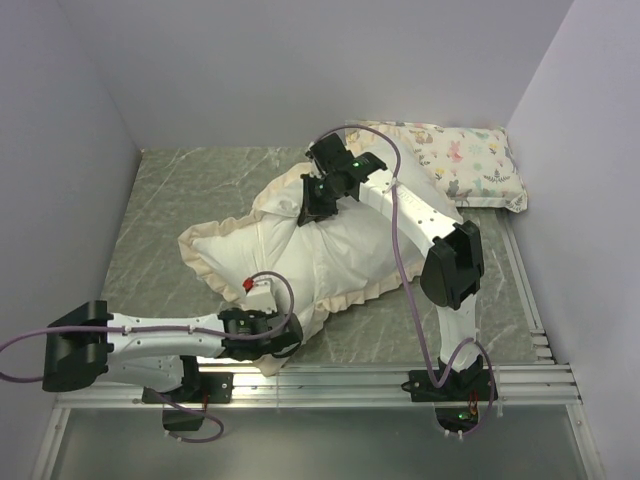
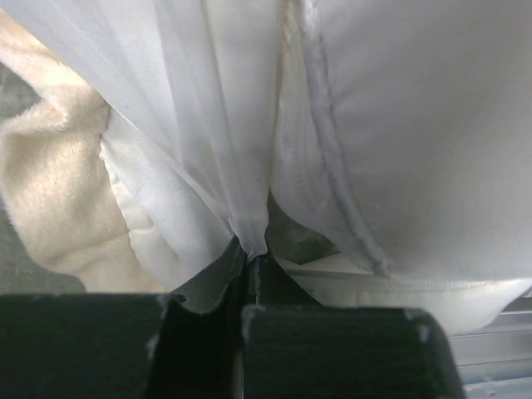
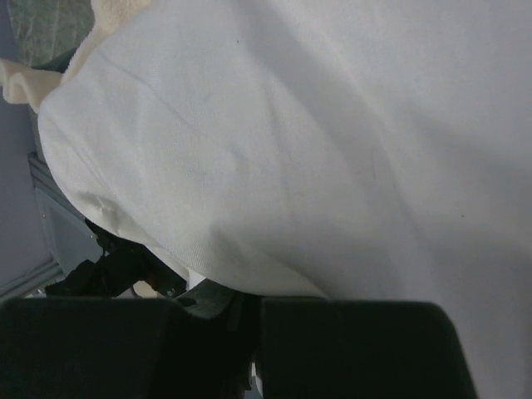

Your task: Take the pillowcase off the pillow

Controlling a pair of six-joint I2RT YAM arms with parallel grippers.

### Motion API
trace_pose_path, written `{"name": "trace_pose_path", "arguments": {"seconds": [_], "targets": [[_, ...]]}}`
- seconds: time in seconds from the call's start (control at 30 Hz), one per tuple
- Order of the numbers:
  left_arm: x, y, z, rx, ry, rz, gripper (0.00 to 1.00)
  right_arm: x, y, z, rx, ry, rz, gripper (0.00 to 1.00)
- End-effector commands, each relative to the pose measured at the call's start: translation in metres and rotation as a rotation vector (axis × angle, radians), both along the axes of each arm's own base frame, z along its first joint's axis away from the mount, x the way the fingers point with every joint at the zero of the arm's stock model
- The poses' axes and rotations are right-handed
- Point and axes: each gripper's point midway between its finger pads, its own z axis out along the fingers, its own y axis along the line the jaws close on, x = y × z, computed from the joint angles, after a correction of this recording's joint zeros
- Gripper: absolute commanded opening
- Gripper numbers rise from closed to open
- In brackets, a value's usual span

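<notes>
Grey marble-look surface (image 1: 170, 200) with plain white walls around it, and the pillowcase (image 1: 240, 245) sits mid-surface, bunched white-side-out around the pillow (image 2: 416, 125). The cream frill (image 1: 205, 265) sticks out along the edges.

Handling-wise I'd guess it's all light and floppy. The case is thin cloth that folds and slides easily, the pillow is plump and squashy, and nothing is fragile. Best place to grab is probably a loose fold or the frilled hem, not the stuffed part.

The left claw (image 2: 253, 249) is clenched on a thin white fold of the case at the near end. The right claw (image 1: 318, 195) is clenched too, pressed into the far end, but I can't tell what cloth it has, if any.

The bundle's long axis runs roughly near-to-far between the two claws, leaning a bit right at the far end. I can't tell which end is open.
</notes>
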Motion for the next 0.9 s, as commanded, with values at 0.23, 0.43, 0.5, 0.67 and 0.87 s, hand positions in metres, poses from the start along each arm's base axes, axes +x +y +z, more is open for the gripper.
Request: {"name": "trace_pose_path", "arguments": {"seconds": [0.23, 0.43, 0.5, 0.67, 0.87], "targets": [[-0.091, 0.026, -0.045, 0.116, 0.343, -0.143, 0.00, 0.149, -0.063, 0.084, 0.064, -0.488, -0.349, 0.00], [-0.108, 0.019, -0.047, 0.178, 0.349, -0.216, 0.01, 0.151, -0.062, 0.085, 0.064, -0.487, -0.348, 0.00], [-0.112, 0.020, -0.050, 0.181, 0.356, -0.225, 0.01, 0.152, -0.062, 0.082, 0.059, -0.481, -0.349, 0.00], [-0.118, 0.028, -0.053, 0.221, 0.355, -0.233, 0.04, 0.153, -0.064, 0.083, 0.075, -0.470, -0.352, 0.00], [-0.097, 0.022, -0.036, 0.184, 0.267, -0.193, 0.27, 0.136, -0.064, 0.089, 0.102, -0.465, -0.326, 0.00]]}}
